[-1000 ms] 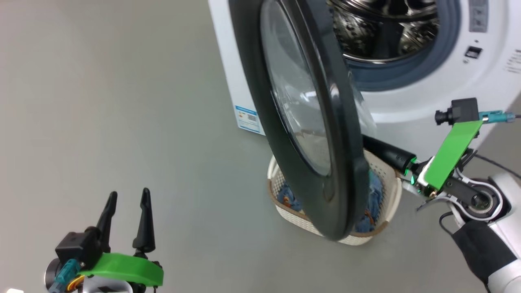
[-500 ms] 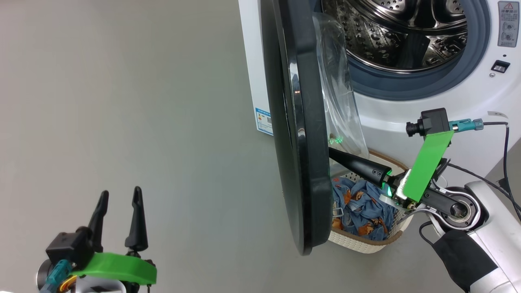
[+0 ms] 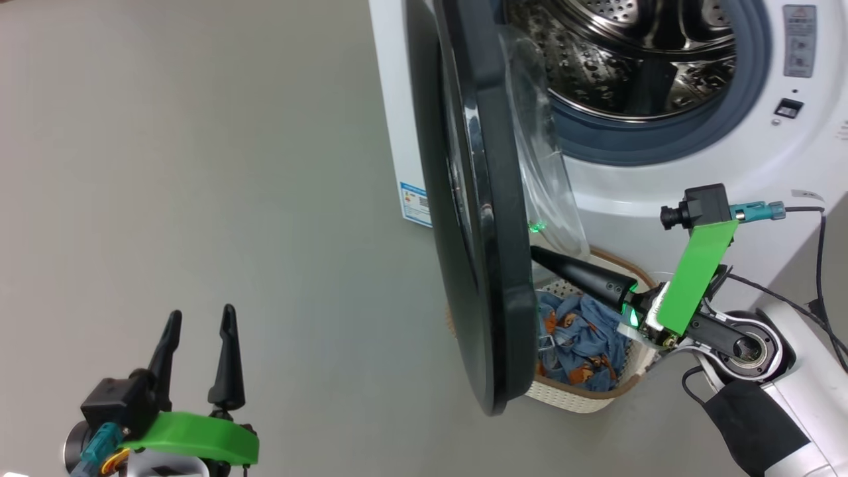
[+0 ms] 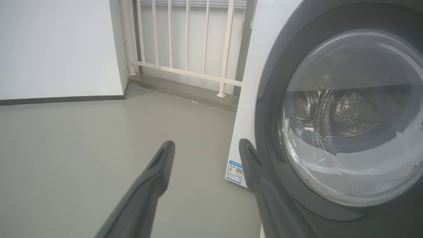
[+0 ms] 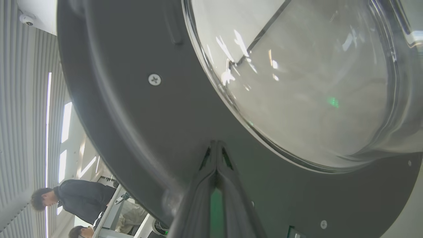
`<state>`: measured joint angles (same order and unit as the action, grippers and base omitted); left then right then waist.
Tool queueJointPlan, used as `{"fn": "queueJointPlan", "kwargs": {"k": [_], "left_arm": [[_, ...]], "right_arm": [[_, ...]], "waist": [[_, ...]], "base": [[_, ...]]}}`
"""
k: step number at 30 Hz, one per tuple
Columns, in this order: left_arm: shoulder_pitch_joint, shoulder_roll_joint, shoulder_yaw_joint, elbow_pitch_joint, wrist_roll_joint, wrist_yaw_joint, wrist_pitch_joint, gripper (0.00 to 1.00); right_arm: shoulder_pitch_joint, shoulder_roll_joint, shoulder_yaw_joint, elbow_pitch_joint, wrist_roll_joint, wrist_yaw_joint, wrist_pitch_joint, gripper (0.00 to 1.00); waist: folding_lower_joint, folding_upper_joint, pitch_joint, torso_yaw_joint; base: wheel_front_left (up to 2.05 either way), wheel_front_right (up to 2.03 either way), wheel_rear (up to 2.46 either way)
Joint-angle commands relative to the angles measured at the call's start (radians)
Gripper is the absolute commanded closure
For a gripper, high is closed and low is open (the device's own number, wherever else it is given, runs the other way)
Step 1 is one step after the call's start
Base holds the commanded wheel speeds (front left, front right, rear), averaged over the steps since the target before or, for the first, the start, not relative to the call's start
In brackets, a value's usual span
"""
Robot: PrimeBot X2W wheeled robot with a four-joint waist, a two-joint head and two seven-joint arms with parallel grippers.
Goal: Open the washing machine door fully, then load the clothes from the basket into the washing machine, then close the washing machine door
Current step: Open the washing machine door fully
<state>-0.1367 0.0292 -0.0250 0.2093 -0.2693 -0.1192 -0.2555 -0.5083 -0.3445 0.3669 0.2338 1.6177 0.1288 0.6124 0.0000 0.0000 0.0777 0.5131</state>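
Note:
The washing machine [image 3: 662,192] stands at the upper right, its steel drum [image 3: 629,59] exposed. The washing machine door [image 3: 477,199] hangs partly open, edge-on in the head view. My right gripper [image 3: 535,252] is shut and empty, its tip pressed against the door's inner face [image 5: 132,115] beside the glass bowl [image 5: 297,82]. Below it sits the basket [image 3: 596,394] with the blue printed clothes [image 3: 583,338] inside, partly hidden by the door. My left gripper [image 3: 201,311] is open and empty over the floor at the lower left, its fingertips [image 4: 167,148] short of the door's outer ring [image 4: 267,99].
Grey floor spreads to the left of the machine. A blue label [image 4: 235,171] marks the machine's lower corner. A white railing [image 4: 185,49] and wall stand behind. A black cable [image 3: 821,265] trails on the right. Two people [image 5: 66,198] show past the door's rim.
The door has swung wider, from showing its outer glass to standing edge-on, with my shut right gripper against its inner side. The head camera has shifted. The left gripper has stayed put.

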Motion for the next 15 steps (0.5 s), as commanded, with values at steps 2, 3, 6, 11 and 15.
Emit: {"fn": "queueJointPlan", "kwargs": {"k": [2, 3, 6, 11, 15], "left_arm": [[-0.008, 0.021, 0.028, -0.021, 0.003, -0.003, -0.006, 0.0], [-0.008, 0.021, 0.028, -0.02, 0.003, -0.003, -0.006, 0.0], [-0.009, 0.021, 0.027, -0.019, 0.002, -0.003, -0.006, 0.0], [-0.007, 0.021, 0.026, -0.015, 0.0, -0.004, -0.006, 0.0], [-0.002, 0.021, 0.024, -0.016, -0.001, -0.003, -0.006, 0.0]], "right_arm": [[0.008, 0.005, -0.011, -0.034, -0.005, 0.002, -0.017, 0.94], [0.01, 0.005, -0.013, -0.035, -0.006, 0.002, -0.019, 0.82], [0.013, 0.004, -0.016, -0.037, -0.008, 0.002, -0.021, 0.61], [0.027, 0.005, -0.028, -0.042, -0.005, 0.002, -0.024, 0.0], [0.039, 0.004, -0.042, -0.046, -0.012, 0.002, -0.041, 0.0]], "waist": [[0.0, 0.0, -0.009, -0.034], [0.0, 0.0, -0.01, -0.044], [0.0, 0.0, -0.014, -0.063], [0.0, 0.0, -0.025, -0.115], [0.0, 0.0, -0.034, -0.159]], "base": [[0.0, 0.0, 0.0], [0.0, 0.0, 0.0], [0.0, 0.0, 0.0], [0.0, 0.0, 0.0], [0.0, 0.0, 0.0]]}}
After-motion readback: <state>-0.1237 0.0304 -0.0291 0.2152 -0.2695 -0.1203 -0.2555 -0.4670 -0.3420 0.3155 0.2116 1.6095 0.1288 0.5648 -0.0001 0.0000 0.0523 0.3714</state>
